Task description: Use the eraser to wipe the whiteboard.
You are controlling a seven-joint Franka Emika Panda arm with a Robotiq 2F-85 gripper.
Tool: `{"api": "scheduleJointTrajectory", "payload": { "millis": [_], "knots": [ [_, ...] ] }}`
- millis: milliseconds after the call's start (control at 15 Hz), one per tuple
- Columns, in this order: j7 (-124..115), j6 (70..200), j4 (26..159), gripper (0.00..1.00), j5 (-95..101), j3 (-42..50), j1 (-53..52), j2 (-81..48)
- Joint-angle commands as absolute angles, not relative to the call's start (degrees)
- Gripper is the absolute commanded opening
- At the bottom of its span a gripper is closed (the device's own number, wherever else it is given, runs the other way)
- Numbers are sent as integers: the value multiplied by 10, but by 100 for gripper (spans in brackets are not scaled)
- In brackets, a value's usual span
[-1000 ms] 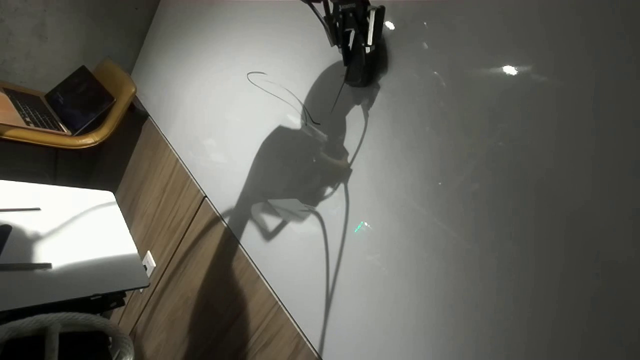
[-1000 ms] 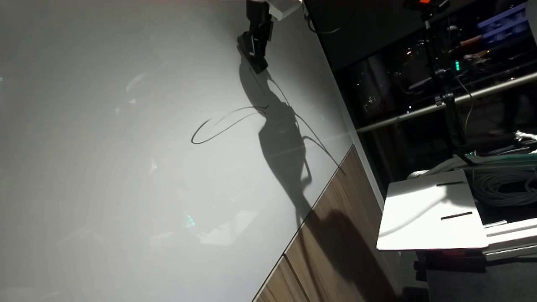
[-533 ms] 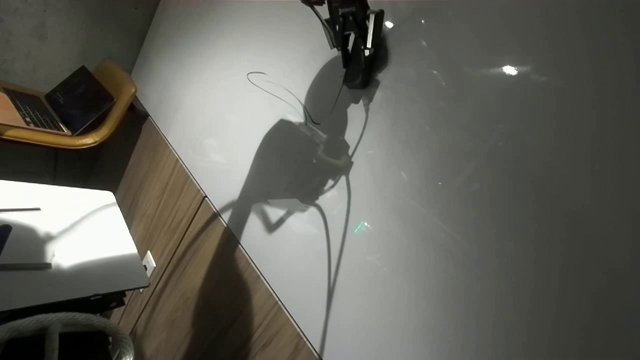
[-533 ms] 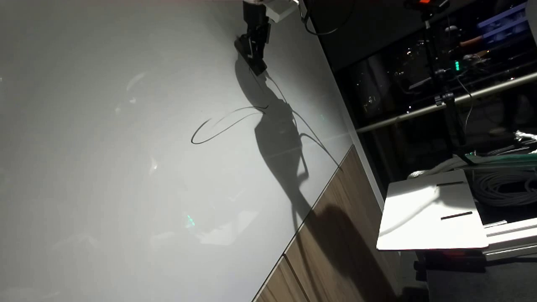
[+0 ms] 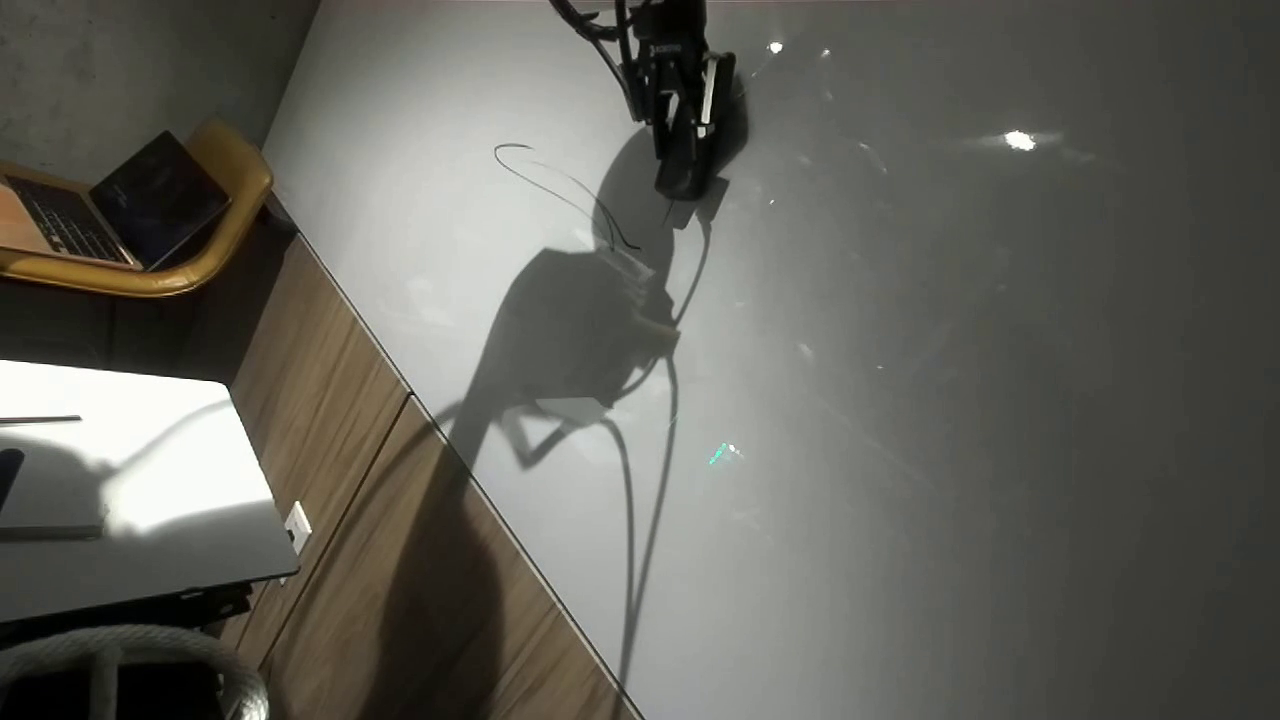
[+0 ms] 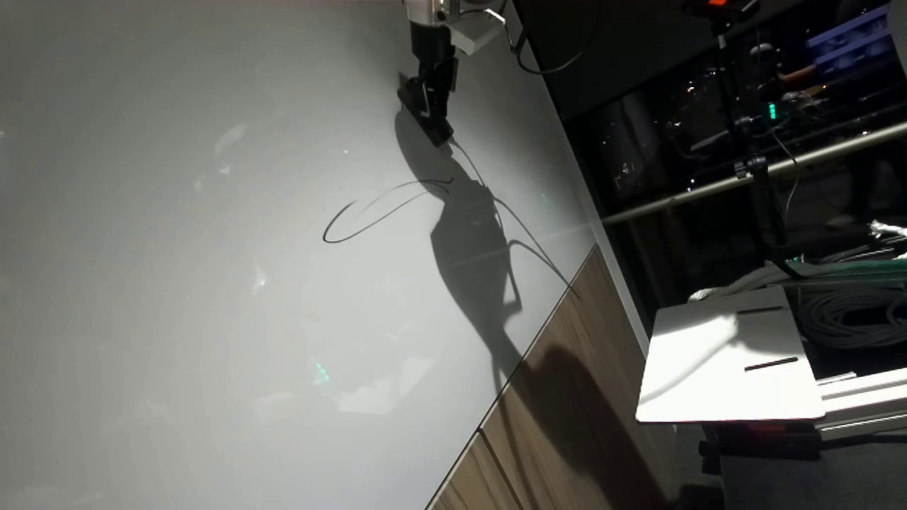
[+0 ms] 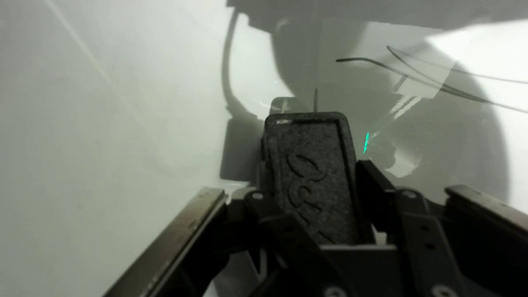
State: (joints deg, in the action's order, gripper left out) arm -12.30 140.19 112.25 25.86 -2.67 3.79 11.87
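- Jaws: the gripper [image 7: 315,179] is part-closed on both long sides of the eraser [image 7: 311,165], which appears to be securely held.
- Location: the eraser is positioned at the upper middle of both exterior views, against or just off the whiteboard [image 5: 900,450]; which of these applies cannot be told.
- Change: the eraser has been moved slightly lower in both exterior views; less of the short line [image 7: 315,100] is now exposed beyond its end. Whether the missing length has been wiped or merely covered cannot be told.
- Status: a downward wiping stroke is judged to be under way. The looped scribble [image 6: 382,219], left of and below the eraser, is unchanged; further strokes will be required there.
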Motion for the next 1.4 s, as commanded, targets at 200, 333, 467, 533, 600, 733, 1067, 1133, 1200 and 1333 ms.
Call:
{"api": "scheduleJointTrajectory", "payload": {
  "millis": [200,333,467,533,600,733,1067,1133,1200,1333],
  "knots": [
    [-106,1447,1155,28,222,-4,44,94],
    [-101,1454,1169,28,214,5,47,92],
    [-98,1462,1182,28,209,11,48,88],
    [-101,1466,1190,28,211,11,48,86],
    [-104,1468,1195,28,213,11,47,82],
    [-111,1473,1205,28,218,7,44,76],
    [-122,1462,1189,28,223,-14,28,62],
    [-122,1459,1183,28,221,-18,25,61],
    [-123,1456,1175,28,220,-22,22,60],
    [-124,1450,1162,28,219,-28,17,59]
  ]
}}
